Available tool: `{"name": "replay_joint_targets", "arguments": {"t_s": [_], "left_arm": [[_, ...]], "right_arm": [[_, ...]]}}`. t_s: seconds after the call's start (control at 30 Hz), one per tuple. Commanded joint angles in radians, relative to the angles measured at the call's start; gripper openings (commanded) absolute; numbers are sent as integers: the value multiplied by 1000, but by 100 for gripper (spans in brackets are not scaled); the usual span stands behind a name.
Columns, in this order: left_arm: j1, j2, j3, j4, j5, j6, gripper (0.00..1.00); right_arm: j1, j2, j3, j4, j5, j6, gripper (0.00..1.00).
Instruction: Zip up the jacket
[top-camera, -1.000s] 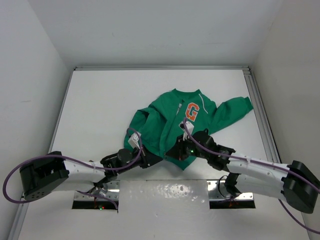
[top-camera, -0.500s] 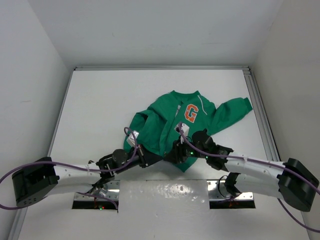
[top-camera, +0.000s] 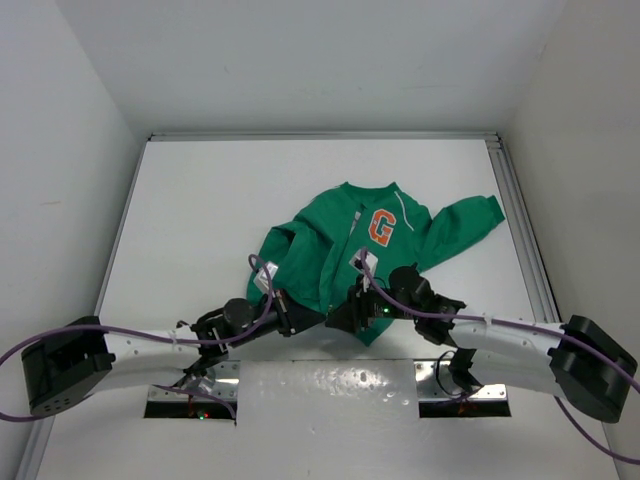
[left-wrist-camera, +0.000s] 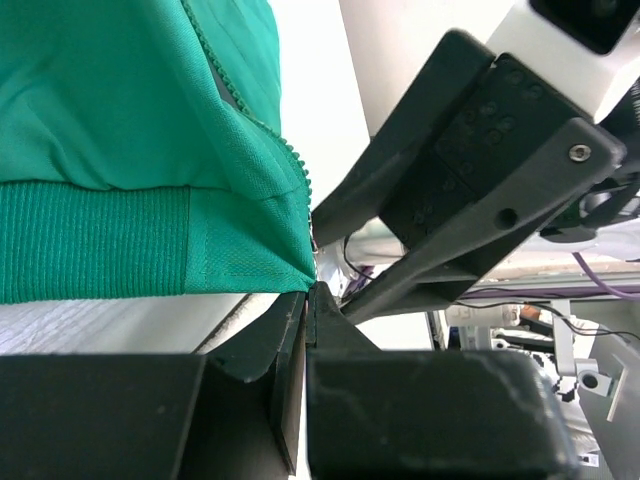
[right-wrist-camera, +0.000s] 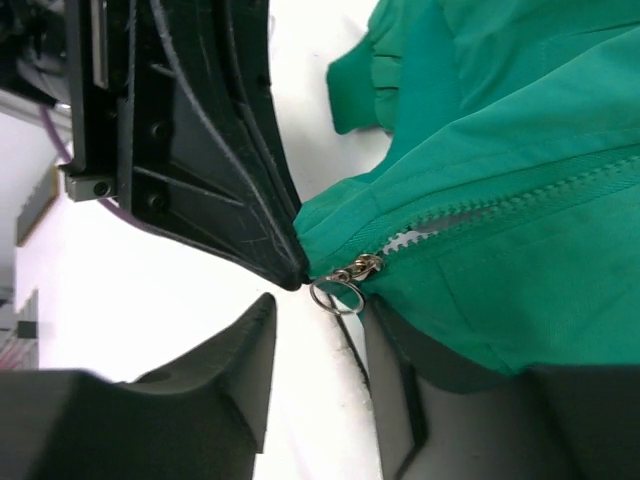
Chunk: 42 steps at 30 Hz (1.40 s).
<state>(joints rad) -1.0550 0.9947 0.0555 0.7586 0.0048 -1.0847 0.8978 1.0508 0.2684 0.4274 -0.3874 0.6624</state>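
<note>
small bright-green fabric jacket (top-camera: 335, 255) w/ orange-and-white g lies flat on the white surface (top-camera: 200, 220), centre to right, one sleeve reaching twd the right edge, hem twd the near edge. left pincer (left-wrist-camera: 308, 293) is clenched on the hem corner at the zip's bottom end. right pincer (right-wrist-camera: 318, 318) is released, fingers apart, close beside the left one; small metal zip-pull ring (right-wrist-camera: 337, 293) sits btwn its tips, not gripped.

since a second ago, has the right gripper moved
Yes. The right gripper has slid toward the near edge and slightly left, away from the orange G on the jacket, closer to the shiny strip.
</note>
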Motion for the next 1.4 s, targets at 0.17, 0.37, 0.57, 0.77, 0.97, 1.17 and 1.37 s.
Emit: {"name": "replay_joint_targets", "arguments": {"t_s": [0.17,0.37,0.57,0.77,0.97,1.17,1.37], "left_arm": [[-13,-39,-20,31,15,12,0],[-13,-39,-17,31,18,14,0],[-13,-37,-13,35,26,9,0],[-13,-25,-19,54,34,-1,0],[-13,-24,-26,82,38,-9,0],[-13,-22,-33,107,40,-18,0],[-11,-24,-42,113,32,-21,0]], "right_arm": [[-5,-61,-57,166,-27,63,30],[-7,-92,-127,289,47,131,39],[-7,-52,-138,346,82,154,46],[-7,-18,-133,424,79,177,49],[-7,49,-149,531,65,226,49],[-7,84,-172,614,48,266,49],[-7,74,-190,663,25,302,46]]}}
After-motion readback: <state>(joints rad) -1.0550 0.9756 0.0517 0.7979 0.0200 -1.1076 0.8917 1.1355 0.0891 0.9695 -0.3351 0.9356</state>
